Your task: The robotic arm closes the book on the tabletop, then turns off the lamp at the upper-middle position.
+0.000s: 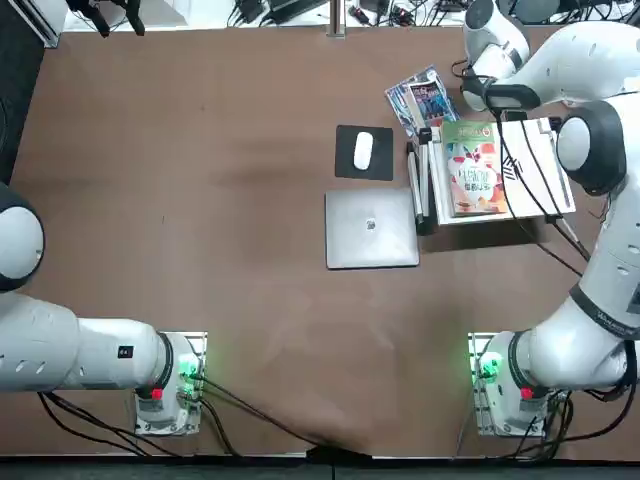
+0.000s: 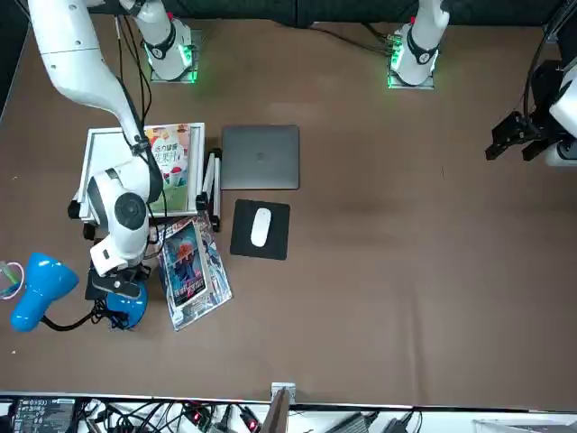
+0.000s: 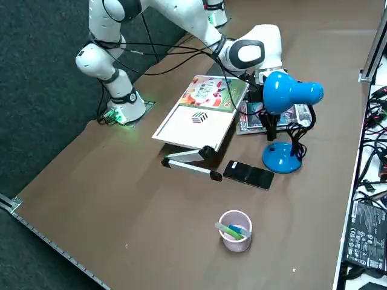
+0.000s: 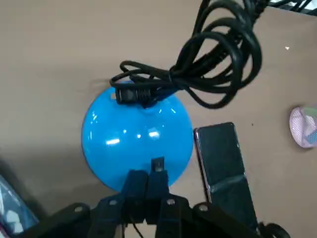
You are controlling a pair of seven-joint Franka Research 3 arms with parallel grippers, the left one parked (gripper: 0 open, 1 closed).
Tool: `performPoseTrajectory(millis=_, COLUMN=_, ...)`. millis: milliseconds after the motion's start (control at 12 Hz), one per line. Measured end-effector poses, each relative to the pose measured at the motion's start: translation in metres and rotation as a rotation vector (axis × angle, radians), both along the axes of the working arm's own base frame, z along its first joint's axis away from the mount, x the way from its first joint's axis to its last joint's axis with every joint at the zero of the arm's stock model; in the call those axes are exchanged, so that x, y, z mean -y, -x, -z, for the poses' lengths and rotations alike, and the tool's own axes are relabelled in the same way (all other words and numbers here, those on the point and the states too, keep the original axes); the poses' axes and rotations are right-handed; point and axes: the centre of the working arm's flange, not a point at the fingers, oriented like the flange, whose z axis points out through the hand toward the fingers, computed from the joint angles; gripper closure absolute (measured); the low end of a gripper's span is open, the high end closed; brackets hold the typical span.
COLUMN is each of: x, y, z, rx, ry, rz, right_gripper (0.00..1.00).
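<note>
hovering tool (image 4: 147,179), shut, above blue lamp (image 4: 137,136)

The lamp (image 3: 282,158) is bright blue with a black neck, and the table (image 3: 181,223) is plain brown. The book (image 1: 475,170) shows green with a red-and-white cartoon; the laptop (image 1: 371,228) is grey.

Lamp base (image 4: 133,134) partly hidden behind right hand (image 4: 147,177), book (image 1: 474,178) partly behind cables (image 1: 512,165), cup (image 4: 300,127) cut off at edge

The white, rounded, jointed right arm (image 2: 86,68) reaches out, its small black two-finger gripper (image 4: 147,181) pointing down (fingers together).
</note>
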Motion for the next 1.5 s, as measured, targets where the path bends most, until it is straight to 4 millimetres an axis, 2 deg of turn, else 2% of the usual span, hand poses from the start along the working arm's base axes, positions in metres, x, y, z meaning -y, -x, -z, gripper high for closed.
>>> performPoseTrajectory(millis=583, x=0.008, y=-0.006, z=0.009, rx=0.021, ry=-0.026, rz=-0.009, right_gripper=0.99)
performPoseTrajectory(millis=1000, x=0.022, y=-0.009, z=0.008, rx=0.046, ry=-0.046, rz=-0.004, right_gripper=0.99)
performPoseTrajectory(millis=1500, x=0.021, y=-0.009, z=0.011, rx=0.044, ry=-0.048, rz=-0.002, right_gripper=0.99)
